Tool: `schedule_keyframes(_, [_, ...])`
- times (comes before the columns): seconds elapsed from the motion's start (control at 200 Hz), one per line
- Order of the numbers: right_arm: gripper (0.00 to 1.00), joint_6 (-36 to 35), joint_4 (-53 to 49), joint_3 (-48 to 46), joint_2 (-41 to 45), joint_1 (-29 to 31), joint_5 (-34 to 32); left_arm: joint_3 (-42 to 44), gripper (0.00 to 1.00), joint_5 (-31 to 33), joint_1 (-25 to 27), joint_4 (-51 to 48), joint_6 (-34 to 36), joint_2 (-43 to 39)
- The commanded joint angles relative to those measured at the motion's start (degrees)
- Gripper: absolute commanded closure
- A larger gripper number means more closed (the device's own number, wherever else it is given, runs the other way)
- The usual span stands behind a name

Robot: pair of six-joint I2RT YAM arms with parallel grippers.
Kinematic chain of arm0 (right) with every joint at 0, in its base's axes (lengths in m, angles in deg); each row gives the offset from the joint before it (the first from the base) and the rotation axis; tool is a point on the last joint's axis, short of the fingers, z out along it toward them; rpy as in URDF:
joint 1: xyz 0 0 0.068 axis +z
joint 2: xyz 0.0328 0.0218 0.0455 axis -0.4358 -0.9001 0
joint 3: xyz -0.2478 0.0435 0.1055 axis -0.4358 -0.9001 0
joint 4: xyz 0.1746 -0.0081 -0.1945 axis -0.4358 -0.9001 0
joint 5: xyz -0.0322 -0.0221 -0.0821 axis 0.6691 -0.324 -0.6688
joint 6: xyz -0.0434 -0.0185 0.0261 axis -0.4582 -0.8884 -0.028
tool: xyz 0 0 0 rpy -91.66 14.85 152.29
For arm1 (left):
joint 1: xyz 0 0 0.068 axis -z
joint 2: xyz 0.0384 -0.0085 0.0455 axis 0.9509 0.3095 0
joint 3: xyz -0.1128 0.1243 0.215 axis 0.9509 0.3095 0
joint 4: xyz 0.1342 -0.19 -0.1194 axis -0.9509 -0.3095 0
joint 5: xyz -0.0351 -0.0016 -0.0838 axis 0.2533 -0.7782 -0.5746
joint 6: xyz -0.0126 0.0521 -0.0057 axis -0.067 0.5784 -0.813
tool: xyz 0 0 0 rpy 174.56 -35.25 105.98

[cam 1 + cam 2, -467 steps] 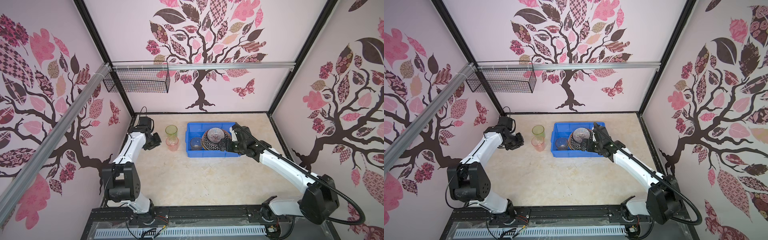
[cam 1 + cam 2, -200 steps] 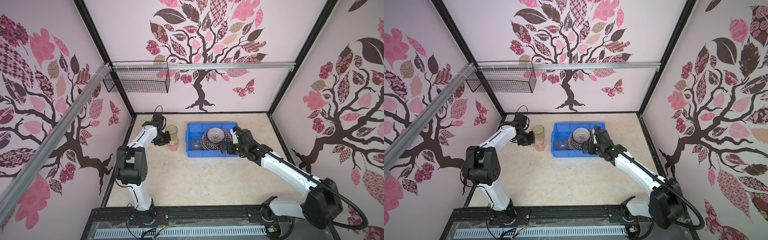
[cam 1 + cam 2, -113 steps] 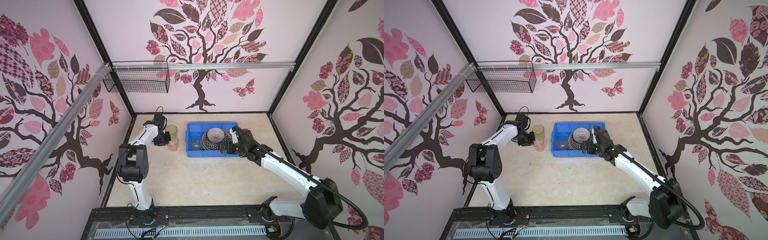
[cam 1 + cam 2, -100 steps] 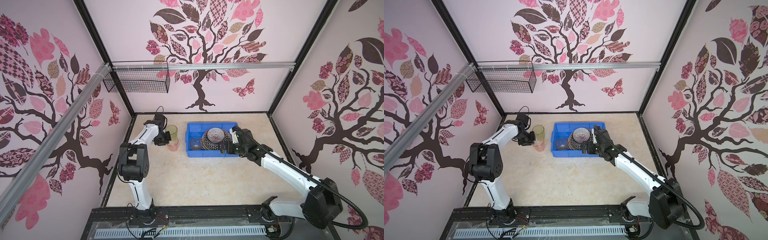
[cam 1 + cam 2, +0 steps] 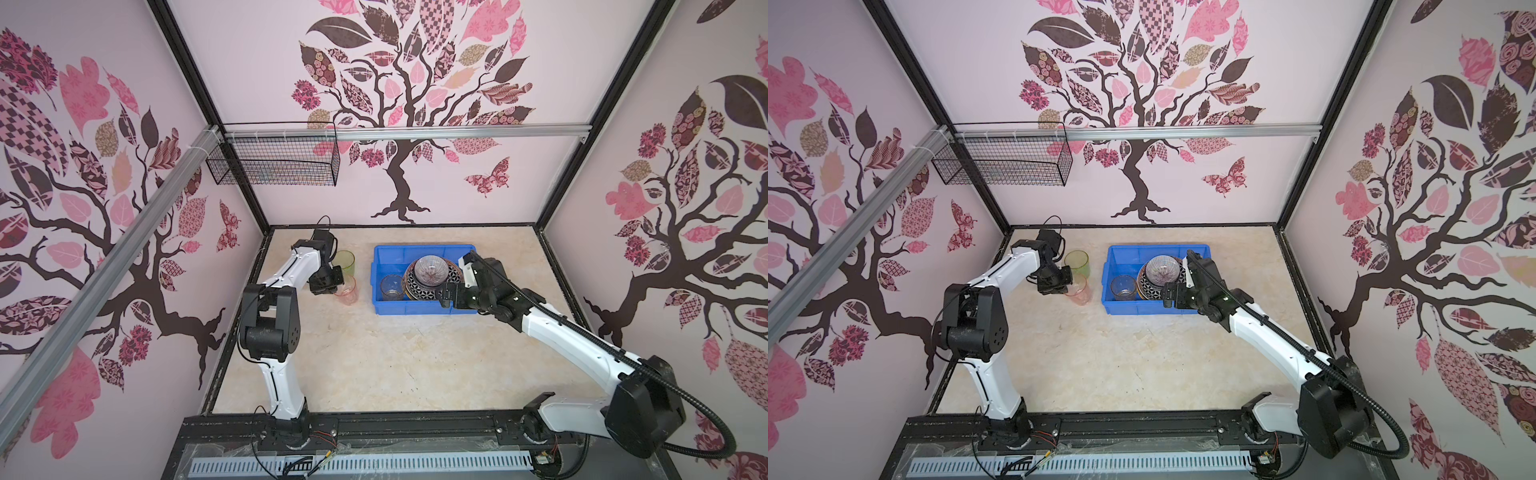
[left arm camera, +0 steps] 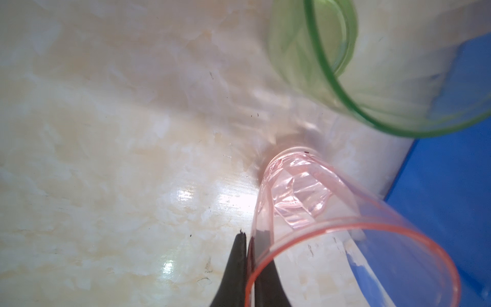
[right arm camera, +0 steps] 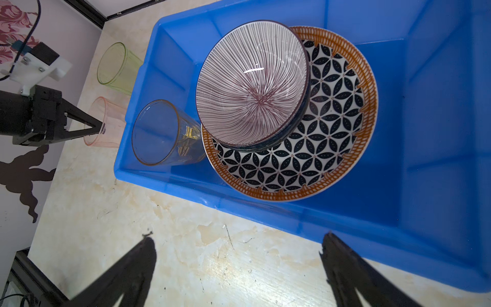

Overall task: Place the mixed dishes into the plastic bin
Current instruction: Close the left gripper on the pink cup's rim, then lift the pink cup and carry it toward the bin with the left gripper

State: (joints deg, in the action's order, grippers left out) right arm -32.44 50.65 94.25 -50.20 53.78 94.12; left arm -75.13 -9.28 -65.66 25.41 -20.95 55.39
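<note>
My left gripper (image 6: 251, 239) is shut on the rim of the pink tumbler (image 6: 345, 239), one finger inside the wall and one outside. The pink tumbler (image 5: 348, 292) stands on the table left of the blue plastic bin (image 5: 415, 309). The green tumbler (image 5: 345, 262) is just behind it. Inside the bin (image 7: 438, 133) a striped bowl (image 7: 252, 87) rests on a geometric plate (image 7: 318, 148), with a clear tumbler (image 7: 159, 133) beside them. My right gripper (image 7: 239, 239) hangs open and empty at the bin's front rim.
A black wire basket (image 5: 274, 166) hangs on the back left wall rail. Pink walls close in the table on three sides. Bare table (image 5: 395, 365) stretches in front of the bin.
My left arm moved a short way down and right to the pink tumbler. Its jaws closed on the rim over the last second. The right arm has barely moved.
</note>
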Motion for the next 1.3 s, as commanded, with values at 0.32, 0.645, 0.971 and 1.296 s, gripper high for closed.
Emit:
schedule_keyframes(0.32, [0.00,0.38,-2.04,0.26,2.81,0.01,-0.87,-4.16,1.00,0.22,1.64,-4.47,2.76,-10.25])
schedule_keyframes(0.645, [0.00,-0.85,-3.87,-1.10,4.48,0.01,-2.60,-8.89,1.00,4.91,7.92,-8.78,3.62,-13.55])
schedule_keyframes(0.971, [0.00,-0.94,-5.41,-4.02,10.19,0.01,-6.06,-12.71,1.00,4.97,12.18,-10.09,2.68,-14.67])
schedule_keyframes(1.296, [0.00,-0.94,-6.16,-5.33,12.74,0.01,-7.98,-17.74,1.00,6.24,15.21,-11.96,2.48,-12.27])
